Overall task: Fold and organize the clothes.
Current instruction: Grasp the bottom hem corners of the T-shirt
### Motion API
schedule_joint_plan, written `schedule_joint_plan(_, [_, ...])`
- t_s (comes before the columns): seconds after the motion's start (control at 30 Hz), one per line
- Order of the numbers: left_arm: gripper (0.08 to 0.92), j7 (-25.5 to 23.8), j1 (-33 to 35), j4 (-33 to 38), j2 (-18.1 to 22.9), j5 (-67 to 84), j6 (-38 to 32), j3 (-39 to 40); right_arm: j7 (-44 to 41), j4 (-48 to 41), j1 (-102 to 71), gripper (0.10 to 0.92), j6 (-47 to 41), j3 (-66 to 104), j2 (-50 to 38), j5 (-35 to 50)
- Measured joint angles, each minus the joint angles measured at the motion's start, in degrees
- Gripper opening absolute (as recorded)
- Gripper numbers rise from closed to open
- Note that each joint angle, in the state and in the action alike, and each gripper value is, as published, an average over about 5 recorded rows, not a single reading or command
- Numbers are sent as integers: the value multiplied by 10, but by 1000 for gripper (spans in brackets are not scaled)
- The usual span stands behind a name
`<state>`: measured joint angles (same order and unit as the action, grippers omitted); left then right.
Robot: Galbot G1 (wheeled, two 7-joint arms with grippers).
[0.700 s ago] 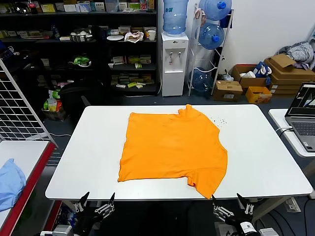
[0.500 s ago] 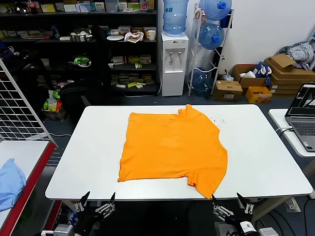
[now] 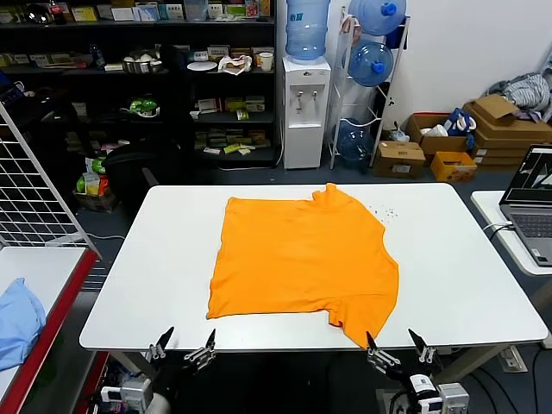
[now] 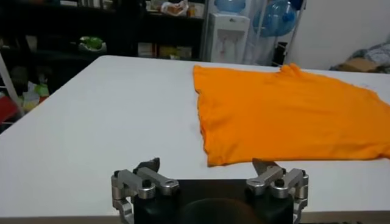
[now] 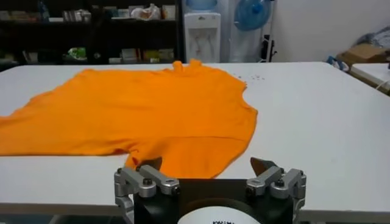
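— On the white bench (image 3: 155, 285), what lies there?
— An orange T-shirt (image 3: 302, 259), flat at the middle. Left gripper (image 3: 182, 343) and right gripper (image 3: 395, 343) (both spread wide, empty) hover at the near edge.

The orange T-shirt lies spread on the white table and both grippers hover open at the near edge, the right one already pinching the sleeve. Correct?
Not quite: the right gripper pinches nothing. The head view shows it open like the left gripper, one fingertip over the tip of the orange T-shirt's sleeve. The shirt does lie spread on the white table.
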<state>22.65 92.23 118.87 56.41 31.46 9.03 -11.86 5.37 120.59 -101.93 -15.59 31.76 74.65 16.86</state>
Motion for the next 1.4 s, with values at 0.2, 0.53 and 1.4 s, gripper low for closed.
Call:
schedule_joint_plan(0.2, [921, 4, -53, -36, 9, 2, 3, 31, 7, -25, 29, 921, -9, -19, 12, -13])
schedule_joint_plan(0.53, [902, 11, -104, -70, 19, 5, 14, 66, 13, -43, 49, 819, -18, -38, 23, -29])
schedule_joint_plan(1.4, [177, 18, -127, -84, 24, 5, 22, 92, 25, -40, 44, 122, -6, -49, 23, -32])
